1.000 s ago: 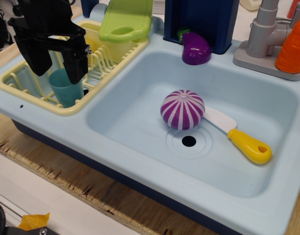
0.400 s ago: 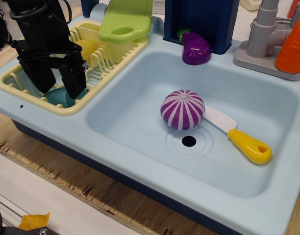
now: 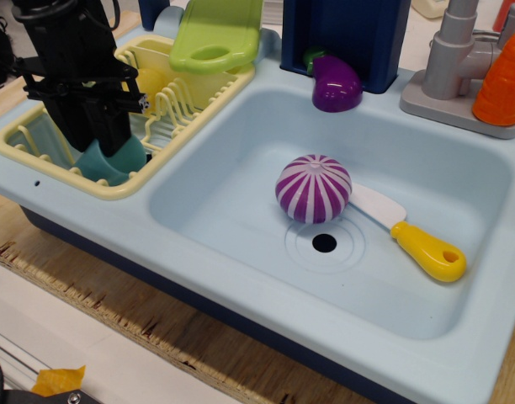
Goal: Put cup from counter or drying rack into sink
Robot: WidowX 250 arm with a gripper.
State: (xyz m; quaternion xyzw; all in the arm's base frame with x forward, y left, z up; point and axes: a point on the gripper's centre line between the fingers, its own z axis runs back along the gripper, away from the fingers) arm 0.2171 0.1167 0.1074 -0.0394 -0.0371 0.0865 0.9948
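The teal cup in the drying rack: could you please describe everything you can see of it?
The cup is a small plain teal tumbler that looks like plastic, with no handle. Only its lower part shows; the black end effector covers the rest and seems closed around it. It sits tilted in the front corner of the pale yellow drying rack, against the rack's front rim.

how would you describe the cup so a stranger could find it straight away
Start at the pale yellow drying rack left of the sink. At its front, under the black gripper, sits the cup: the rack's only teal thing, plain, no handle.
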